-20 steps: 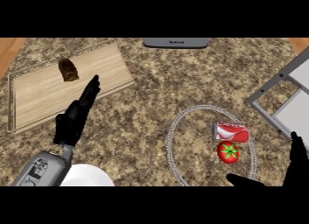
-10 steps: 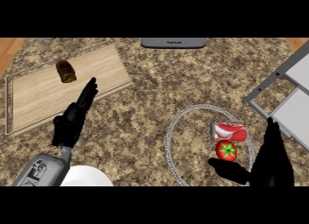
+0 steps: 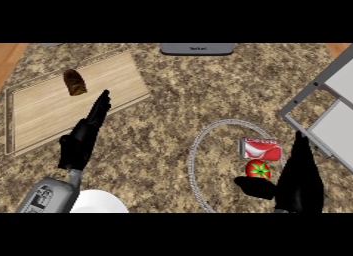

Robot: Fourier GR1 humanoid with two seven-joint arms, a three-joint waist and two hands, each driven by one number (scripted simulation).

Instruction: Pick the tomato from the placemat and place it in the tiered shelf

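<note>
The right hand is hovering spread beside the tomato on the placemat, while the left hand is resting with straight fingers.

Matte black slender left hand at 8 o'clock on a grey forearm with dark markings, matte black right hand at 4 o'clock

Bare counter lies open between the cutting board and the placemat. Beside the tomato, a red can crowds its far side (touching or nearly so), with the tiered shelf just beyond.
</note>
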